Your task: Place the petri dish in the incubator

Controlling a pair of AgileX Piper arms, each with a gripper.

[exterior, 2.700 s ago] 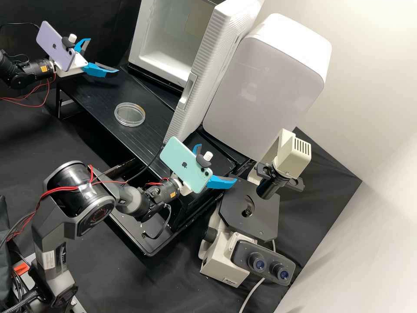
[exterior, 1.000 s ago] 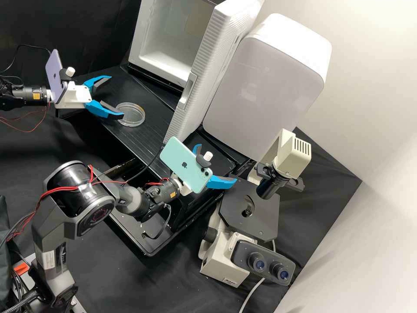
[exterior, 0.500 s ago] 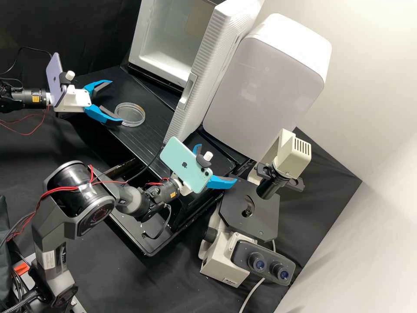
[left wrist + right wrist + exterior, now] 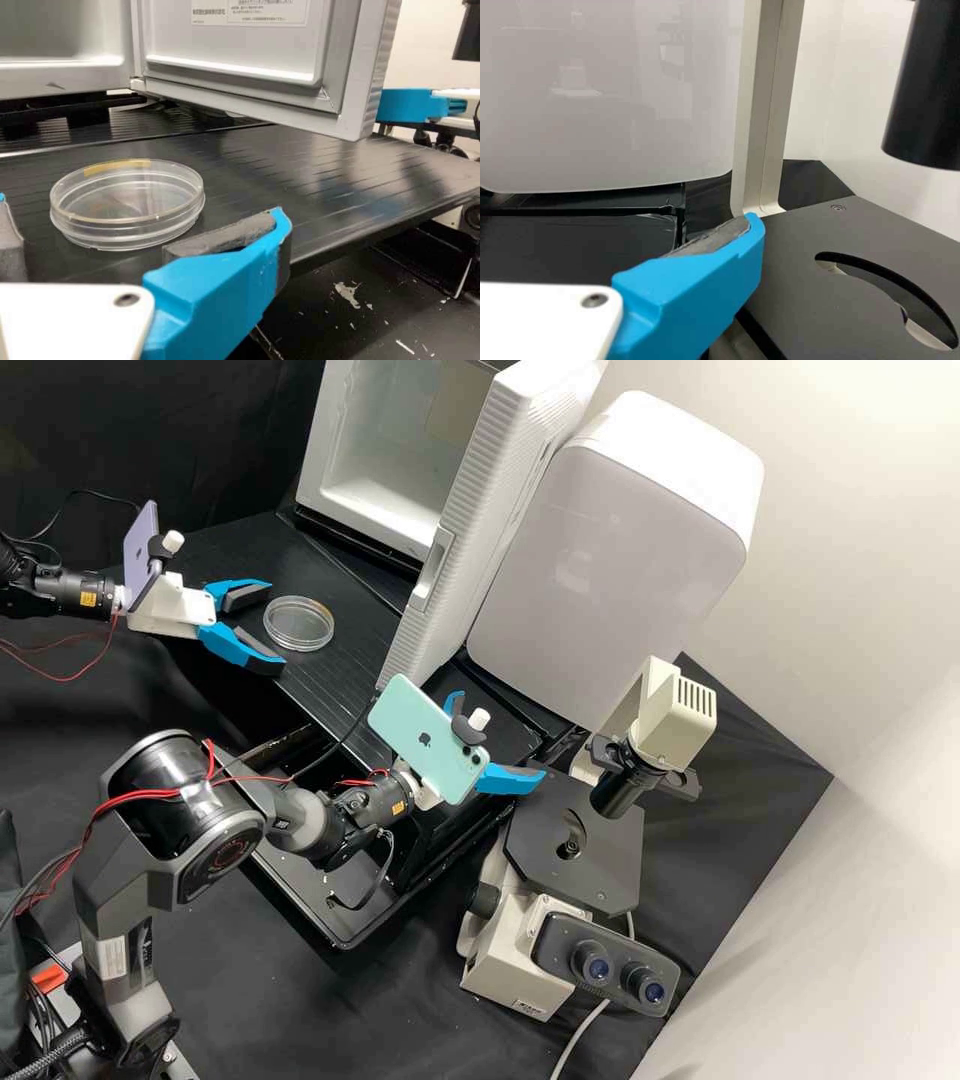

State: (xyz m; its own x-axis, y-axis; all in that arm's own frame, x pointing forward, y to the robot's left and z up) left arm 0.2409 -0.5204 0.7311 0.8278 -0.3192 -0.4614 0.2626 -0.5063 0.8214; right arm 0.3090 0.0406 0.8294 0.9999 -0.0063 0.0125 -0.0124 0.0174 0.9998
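High view, working notes: the petri dish [image 4: 298, 622] sits flat on the black slatted table [image 4: 330, 690] in front of the incubator [image 4: 400, 460]. The incubator's door [image 4: 480, 520] stands swung open, and the white chamber lies at about 1 o'clock from the dish. The left tool [image 4: 266, 623] is low at table level on the dish's 9 o'clock side, so the dish lies at 3 o'clock from it, straight along its reach. In the left wrist view the dish is dead ahead in the gap. The blue fingers [image 4: 225, 262] are spread wider than the dish, and its near rim is about level with the pad tips. I see no contact, and the tool holds nothing. The dish is round, so there is no long axis to line up; only centring between the pads matters, and I cannot judge that closely. The right tool [image 4: 505, 745] is well apart at the dish's 5 o'clock, beside the stage of the microscope [image 4: 570, 920]. It is spread open as far as I can judge, and empty. The left arm is plainly the nearer. My read: a short advance, then a gentle close on the rim, since the clear plastic looks thin and the lid may slip.
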